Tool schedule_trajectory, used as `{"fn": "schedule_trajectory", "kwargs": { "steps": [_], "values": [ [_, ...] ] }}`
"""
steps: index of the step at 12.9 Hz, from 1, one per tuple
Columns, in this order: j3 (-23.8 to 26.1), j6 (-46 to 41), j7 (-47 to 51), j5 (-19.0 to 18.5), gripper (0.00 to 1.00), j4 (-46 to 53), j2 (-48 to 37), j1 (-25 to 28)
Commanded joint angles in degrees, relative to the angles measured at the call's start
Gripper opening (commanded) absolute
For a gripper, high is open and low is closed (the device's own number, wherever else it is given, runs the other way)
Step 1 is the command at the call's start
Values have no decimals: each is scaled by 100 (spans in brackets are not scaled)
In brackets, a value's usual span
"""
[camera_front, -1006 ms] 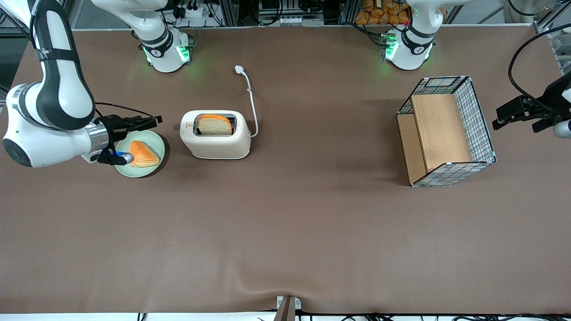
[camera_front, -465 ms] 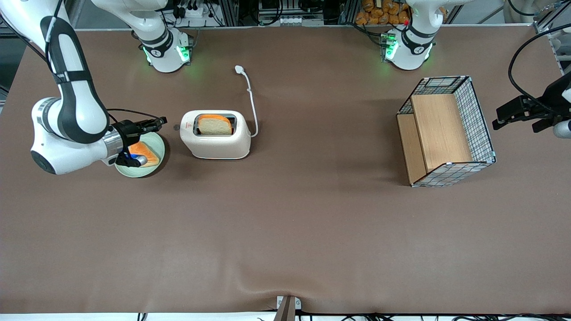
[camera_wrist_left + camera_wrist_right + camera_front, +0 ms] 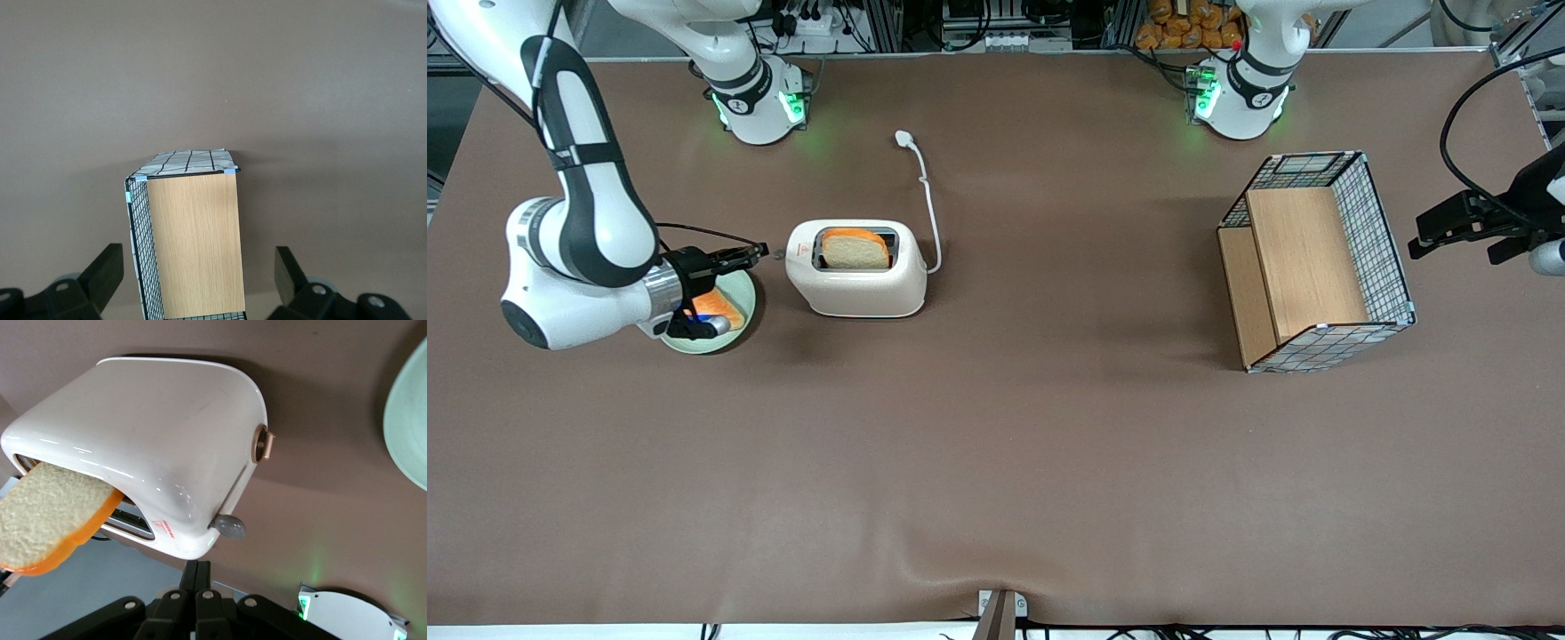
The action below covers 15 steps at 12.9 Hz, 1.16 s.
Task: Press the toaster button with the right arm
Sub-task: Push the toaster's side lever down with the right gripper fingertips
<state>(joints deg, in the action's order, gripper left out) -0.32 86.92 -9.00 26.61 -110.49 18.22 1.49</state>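
**A:** Start with the biggest thing. Where is the toaster (image 3: pixel 857 269), and how will it behave under a push?

**B:** It stands on the table (image 3: pixel 996 462) toward the working arm's end, beside the plate (image 3: pixel 740 313), with its cord (image 3: pixel 927 197) trailing off to a loose plug. It looks like a light, hollow plastic shell with a smooth, rounded skin, so I'd judge it could slide on the cloth if shoved sideways. The press should go straight down along the lever's slot.

**A:** And the button itself?

**B:** The toaster button (image 3: pixel 227 526) is a small grey tab sticking out of the short end face, near the top of its slot, above a round knob (image 3: pixel 264 444). It is stiff, small and rounded, so a fingertip could slip off; best to land squarely on top of it.

**A:** The gripper?

**B:** The gripper (image 3: pixel 758 253) on the right arm (image 3: pixel 583 233) is level with that end face, just short of it, over the plate's edge. Its fingers are pressed together into one narrow tip, holding nothing.

**A:** Counts?

**B:** One wire basket (image 3: pixel 1319 258), one toaster, one plate, two slices of bread: one (image 3: pixel 855 250) upright in the slot, one (image 3: pixel 723 306) on the plate. One button.
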Motion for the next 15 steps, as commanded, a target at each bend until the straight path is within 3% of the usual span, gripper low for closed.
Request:
{"fn": "schedule_trajectory", "kwargs": {
  "steps": [1,15],
  "values": [
    [-21,62,-190,108,0,-121,94,35],
    [-12,291,-585,116,0,-227,569,-123]
  ]
}}
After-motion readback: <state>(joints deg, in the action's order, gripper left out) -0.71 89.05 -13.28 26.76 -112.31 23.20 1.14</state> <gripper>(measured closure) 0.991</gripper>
